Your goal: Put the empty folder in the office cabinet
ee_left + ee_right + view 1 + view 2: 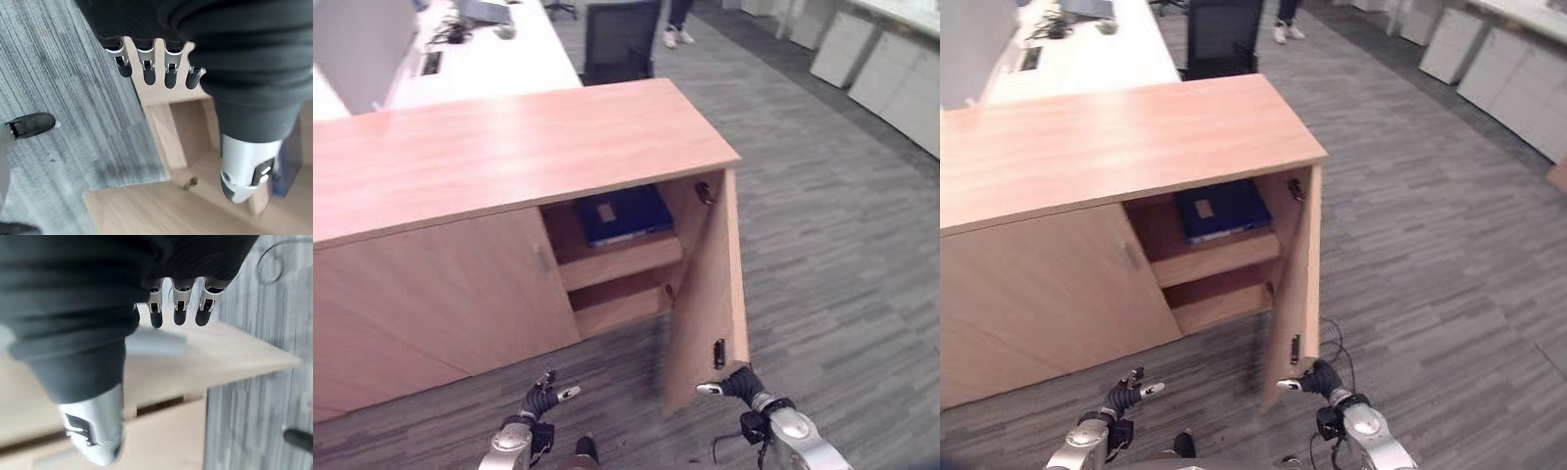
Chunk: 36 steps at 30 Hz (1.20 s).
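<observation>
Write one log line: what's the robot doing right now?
blue folder: on upper cabinet shelf | cabinet door: open | right robot hand: by door's free edge | left robot hand: open, empty

Folder (622,215) perhaps partly hidden

Open cabinet door (707,294) apparently just before right robot hand (736,384)
</observation>
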Tool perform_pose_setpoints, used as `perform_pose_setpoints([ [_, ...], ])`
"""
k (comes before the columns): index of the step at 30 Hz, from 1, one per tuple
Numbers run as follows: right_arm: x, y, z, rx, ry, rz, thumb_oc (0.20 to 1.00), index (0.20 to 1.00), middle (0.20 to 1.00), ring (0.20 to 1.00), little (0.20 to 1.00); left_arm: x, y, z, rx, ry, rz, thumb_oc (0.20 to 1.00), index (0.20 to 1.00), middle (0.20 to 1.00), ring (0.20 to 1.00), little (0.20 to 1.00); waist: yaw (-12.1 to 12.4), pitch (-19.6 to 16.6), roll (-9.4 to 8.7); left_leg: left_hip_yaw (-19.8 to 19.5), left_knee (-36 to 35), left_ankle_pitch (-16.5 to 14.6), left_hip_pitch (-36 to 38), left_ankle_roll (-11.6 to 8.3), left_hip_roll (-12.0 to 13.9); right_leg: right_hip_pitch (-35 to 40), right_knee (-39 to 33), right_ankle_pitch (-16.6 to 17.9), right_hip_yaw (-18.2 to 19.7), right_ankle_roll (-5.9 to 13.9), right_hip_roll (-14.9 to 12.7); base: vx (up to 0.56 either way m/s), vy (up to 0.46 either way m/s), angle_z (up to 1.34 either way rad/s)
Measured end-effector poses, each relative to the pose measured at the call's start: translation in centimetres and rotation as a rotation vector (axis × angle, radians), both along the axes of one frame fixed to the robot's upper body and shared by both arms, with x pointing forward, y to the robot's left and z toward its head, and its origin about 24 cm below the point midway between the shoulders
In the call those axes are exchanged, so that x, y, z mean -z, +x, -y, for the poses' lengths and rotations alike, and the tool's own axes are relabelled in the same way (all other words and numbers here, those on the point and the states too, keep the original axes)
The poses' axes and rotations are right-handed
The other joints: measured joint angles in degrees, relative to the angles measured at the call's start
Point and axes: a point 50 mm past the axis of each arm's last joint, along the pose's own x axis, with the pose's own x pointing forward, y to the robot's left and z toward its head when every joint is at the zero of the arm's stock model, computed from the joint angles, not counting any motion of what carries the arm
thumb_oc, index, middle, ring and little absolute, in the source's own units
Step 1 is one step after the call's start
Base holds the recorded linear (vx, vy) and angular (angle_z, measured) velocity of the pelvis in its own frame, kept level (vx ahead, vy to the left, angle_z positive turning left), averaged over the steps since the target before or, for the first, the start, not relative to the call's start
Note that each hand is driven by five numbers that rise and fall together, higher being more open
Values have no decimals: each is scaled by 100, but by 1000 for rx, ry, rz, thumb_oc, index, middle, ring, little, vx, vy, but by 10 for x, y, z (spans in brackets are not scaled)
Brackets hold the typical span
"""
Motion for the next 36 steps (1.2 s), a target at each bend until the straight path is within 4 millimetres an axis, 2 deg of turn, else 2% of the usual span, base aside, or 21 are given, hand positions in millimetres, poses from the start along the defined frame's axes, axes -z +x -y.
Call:
perform_pose_setpoints([
  [1, -3, 7, -6, -17, 9, 17, 1000, 1000, 1000, 1000, 1000, 0, -1, -2, -1, 6, -4, 1000, 1000, 1000, 1000, 1000, 32, 8, 6, -42, -1, -26, 17, 54, -56, -94, 377, -42, 25, 66, -164, 11, 129, 41],
  [3, -9, 18, -13, -46, 21, 48, 1000, 1000, 1000, 1000, 1000, -1, 2, -1, 15, 11, 2, 1000, 1000, 1000, 1000, 1000, 3, 47, 184, -205, -24, 21, 57, 194, -92, -565, 1568, -138, 450, 180, -488, 46, 40, 63],
  [4, -11, 21, -19, -58, 41, 62, 1000, 1000, 1000, 1000, 1000, -3, 3, -4, 22, 26, 11, 1000, 1000, 1000, 1000, 1000, 34, 44, 159, -307, -20, 86, 87, 265, -146, -648, 1694, -213, 635, 244, -578, 159, 38, 73],
  [5, -15, 27, -27, -70, 68, 84, 1000, 1000, 1000, 1000, 1000, -5, 3, -11, 20, 48, 9, 1000, 1000, 1000, 1000, 1000, 47, 68, 111, -454, -41, 108, 94, 316, -190, -718, 1601, -258, 1066, 312, -499, 120, 17, 67],
  [7, -21, 31, -33, -81, 91, 119, 1000, 1000, 1000, 1000, 1000, -4, 1, -14, 10, 54, 0, 1000, 1000, 1000, 1000, 1000, 18, 68, 93, -791, -119, 163, 95, 362, -156, -831, 1117, -302, 2016, 238, -26, 158, 8, 69],
  [8, -22, 32, -33, -75, 98, 127, 1000, 1000, 1000, 1000, 1000, -4, 0, -18, 7, 63, -4, 1000, 1000, 1000, 1000, 1000, -53, 75, 103, -970, -138, 191, 86, 333, -95, -784, 601, -279, 2396, 240, 232, 165, 15, 73],
  [9, -22, 31, -33, -76, 98, 125, 1000, 1000, 1000, 1000, 1000, -3, -3, -18, 7, 62, -11, 1000, 1000, 1000, 1000, 1000, -79, 41, 48, -1006, -202, 211, 110, 341, -98, -836, 357, -247, 2394, 211, 261, 103, 19, 69],
  [10, -22, 31, -32, -76, 97, 127, 1000, 1000, 1000, 1000, 1000, 0, -6, -16, 4, 58, -28, 1000, 1000, 1000, 1000, 1000, -124, 27, 22, -1178, -220, 223, 97, 314, -103, -926, 59, -165, 2814, 262, 421, 25, -10, 83],
  [11, -22, 31, -31, -63, 103, 129, 1000, 1000, 1000, 1000, 1000, 3, -9, -15, 5, 56, -49, 1000, 1000, 1000, 1000, 1000, -281, 29, 9, -1405, -250, 259, 99, 261, -105, -846, -401, 79, 3087, 246, 525, 51, -29, 95],
  [12, -20, 29, -29, -52, 103, 121, 1000, 1000, 1000, 1000, 1000, 5, -11, -13, 16, 54, -58, 1000, 1000, 1000, 1000, 1000, -329, 4, -58, -1493, -362, 312, 144, 197, -121, -763, -510, 444, 3013, 149, 511, 117, -44, 114],
  [13, -18, 26, -20, -19, 89, 106, 1000, 1000, 1000, 1000, 1000, 8, -16, -2, 48, 32, -66, 1000, 1000, 1000, 1000, 1000, -264, -19, 21, -1612, -396, 295, 280, 134, -9, -424, -839, 573, 2761, -19, 615, 117, -40, 67],
  [15, -22, 32, -10, 6, 69, 131, 1000, 1000, 1000, 1000, 1000, 12, -25, 5, 50, 12, -84, 1000, 1000, 1000, 1000, 1000, -188, -68, 177, -1642, -395, 244, 312, -10, 121, -218, -1157, 673, 2650, -64, 746, 69, -21, 22],
  [17, -29, 39, -1, 45, 50, 164, 1000, 1000, 1000, 1000, 1000, 14, -29, 11, 53, -9, -90, 1000, 1000, 1000, 1000, 1000, -112, -112, 294, -1658, -384, 246, 315, -120, 196, -201, -1155, 670, 2584, -94, 833, 54, -29, 4],
  [19, -33, 45, 8, 77, 27, 185, 1000, 1000, 1000, 1000, 1000, 11, -27, 14, 63, -21, -66, 1000, 1000, 1000, 1000, 1000, -117, -134, 325, -1734, -393, 237, 340, -189, 239, -120, -1157, 646, 2477, -127, 858, 50, -36, 17],
  [23, -33, 61, 30, 189, -33, 189, 1000, 1000, 1000, 1000, 1000, 8, -24, 13, 76, -22, -48, 1000, 1000, 1000, 1000, 1000, -58, -192, 268, -1864, -387, 196, 447, -271, 221, 68, -1156, 561, 2326, -124, 835, 38, -40, 19],
  [24, -33, 68, 46, 281, -65, 187, 1000, 1000, 1000, 1000, 1000, 6, -22, 10, 92, -15, -43, 1000, 1000, 1000, 1000, 1000, -14, -236, 205, -1882, -381, 196, 430, -270, 199, 54, -1155, 547, 2314, -114, 825, 17, -54, 10],
  [28, -30, 79, 68, 377, -142, 159, 1000, 1000, 1000, 1000, 1000, 4, -22, 8, 129, -6, -46, 1000, 1000, 1000, 1000, 1000, 52, -279, 177, -2033, -347, 171, 412, -267, 149, 122, -1155, 520, 2175, -84, 795, 6, -44, 19],
  [31, -36, 87, 96, 440, -235, 139, 1000, 1000, 1000, 1000, 1000, 2, -22, 3, 163, 3, -48, 1000, 1000, 1000, 1000, 1000, 253, -289, 179, -2217, -347, 199, 360, -277, 129, 177, -1155, 500, 1988, -111, 782, 8, -43, 29],
  [36, -45, 97, 111, 471, -300, 125, 1000, 1000, 1000, 1000, 1000, 4, -25, 4, 190, 3, -66, 1000, 1000, 1000, 1000, 1000, 362, -327, 253, -2519, -342, 294, 216, -328, 114, 194, -1157, 481, 1685, -143, 797, 9, -36, 33],
])
